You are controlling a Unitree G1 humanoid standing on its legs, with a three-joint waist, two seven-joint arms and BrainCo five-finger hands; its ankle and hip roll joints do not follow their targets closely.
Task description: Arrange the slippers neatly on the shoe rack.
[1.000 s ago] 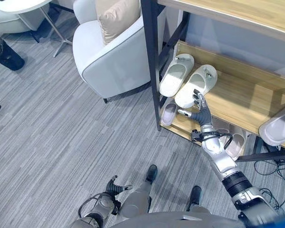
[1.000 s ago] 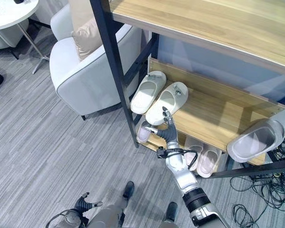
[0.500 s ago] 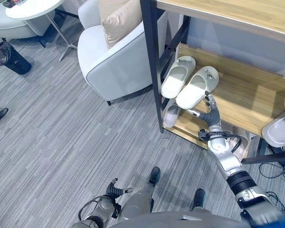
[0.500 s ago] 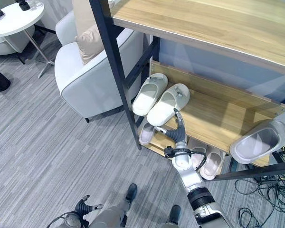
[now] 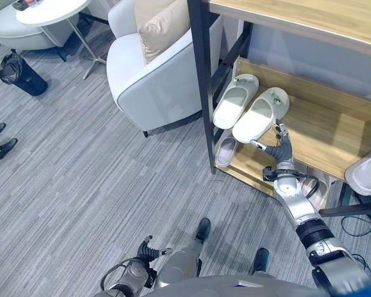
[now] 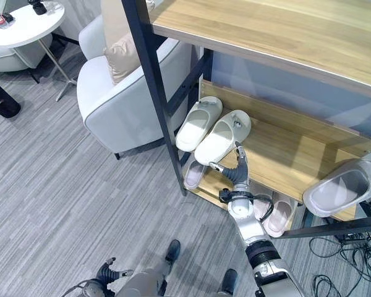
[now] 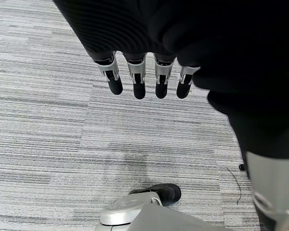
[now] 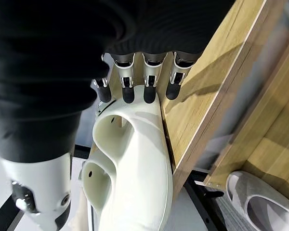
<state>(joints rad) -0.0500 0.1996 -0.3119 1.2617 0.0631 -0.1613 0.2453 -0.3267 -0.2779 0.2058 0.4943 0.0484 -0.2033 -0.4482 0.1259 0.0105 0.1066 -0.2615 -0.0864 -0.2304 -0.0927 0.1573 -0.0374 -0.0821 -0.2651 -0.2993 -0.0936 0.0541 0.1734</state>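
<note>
1. Two white slippers (image 5: 250,110) lie side by side on the middle shelf of the shoe rack (image 5: 321,127), close to its black front post (image 5: 201,86).
2. The right hand (image 5: 277,144) reaches over that shelf's front edge, fingers straight and spread, holding nothing; its fingertips (image 8: 135,94) sit just beside the nearer white slipper.
3. A grey slipper (image 5: 226,150) lies on the rack's bottom shelf, beside the post.
4. The left hand (image 7: 144,82) hangs well away from the rack over the carpet (image 5: 80,173), fingers relaxed and empty.
</note>
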